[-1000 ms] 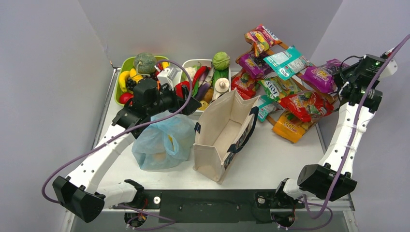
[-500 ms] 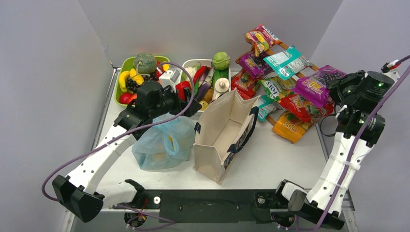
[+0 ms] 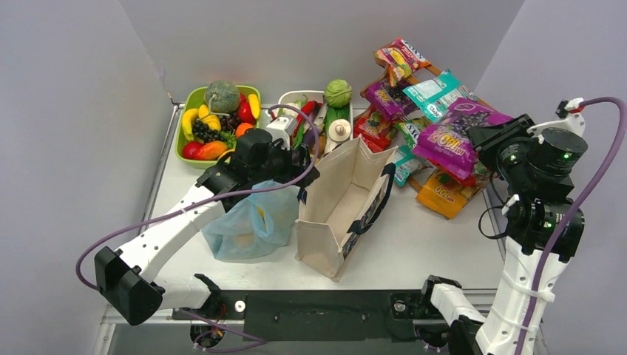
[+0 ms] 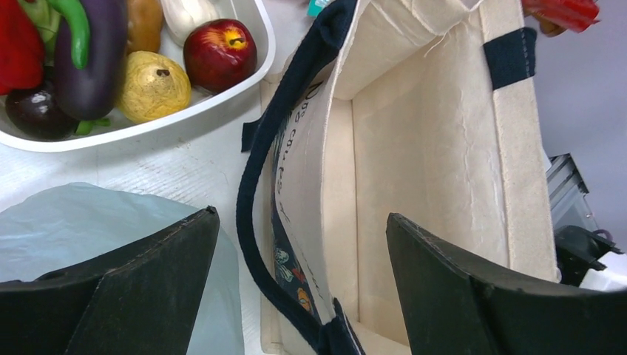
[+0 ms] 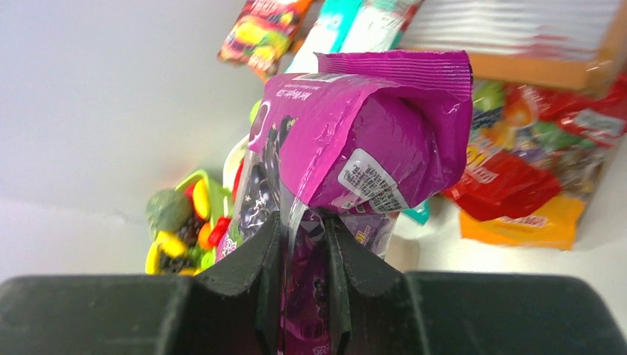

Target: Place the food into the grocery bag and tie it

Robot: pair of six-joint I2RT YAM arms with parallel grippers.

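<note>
The light-blue plastic grocery bag [image 3: 248, 225] lies crumpled left of centre, with something yellow and orange showing through it. It also shows in the left wrist view [image 4: 89, 222]. My left gripper [image 3: 296, 164] hangs open and empty over the gap between this bag and the beige canvas tote [image 3: 347, 203]. My right gripper [image 3: 484, 140] is shut on a purple snack packet [image 3: 451, 133], held high above the packet pile. In the right wrist view the packet [image 5: 362, 148] is pinched between my fingers [image 5: 259, 259].
A green tray [image 3: 185, 122] of toy fruit and a white tray [image 3: 290, 97] of toy vegetables stand at the back. In the left wrist view the white tray [image 4: 222, 96] holds an apple, a pear and an aubergine. Snack packets [image 3: 444, 196] lie on a rack at the right.
My right arm has lifted the purple packet off the rack and swung it left and towards the front. My left gripper has come down a little, still over the gap between the blue bag and the tote.
</note>
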